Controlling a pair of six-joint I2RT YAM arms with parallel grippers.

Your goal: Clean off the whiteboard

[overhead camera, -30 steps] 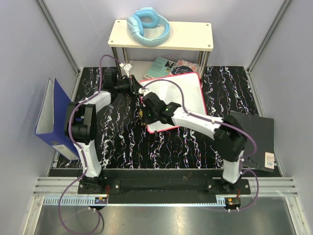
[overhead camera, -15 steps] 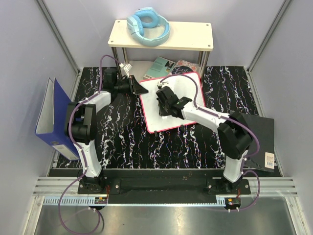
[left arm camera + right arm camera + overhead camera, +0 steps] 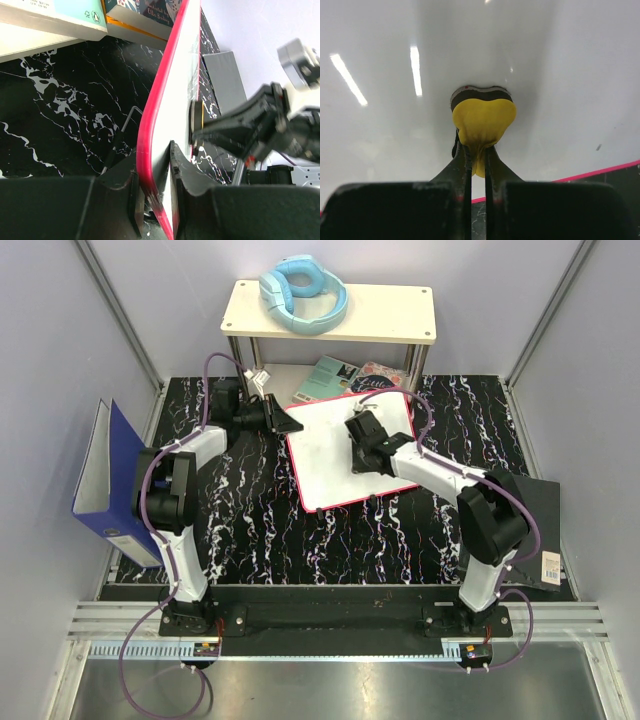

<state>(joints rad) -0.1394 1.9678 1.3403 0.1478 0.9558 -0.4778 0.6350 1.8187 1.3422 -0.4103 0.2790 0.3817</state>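
The whiteboard (image 3: pixel 325 465), white with a thin red rim, is tilted over the black marbled table, and its face shows plain white. My left gripper (image 3: pixel 287 424) is shut on the board's upper left edge; in the left wrist view the red rim (image 3: pixel 150 115) sits clamped between the jaws of that gripper (image 3: pixel 155 170). My right gripper (image 3: pixel 362 448) is over the board's middle, shut on a yellow eraser (image 3: pixel 482 120) with a dark pad. The pad is pressed flat on the whiteboard (image 3: pixel 560 75), with the right gripper (image 3: pixel 476 150) pinching the yellow back.
A cream shelf (image 3: pixel 400 320) on metal legs stands at the back with blue headphones (image 3: pixel 303 290) on it and books (image 3: pixel 345 375) under it. A blue binder (image 3: pixel 105 475) stands at the left wall. A dark flat folder (image 3: pixel 525 505) lies at the right.
My right gripper has slid the eraser from the board's lower left across to its middle. The left gripper and the board have stayed put.
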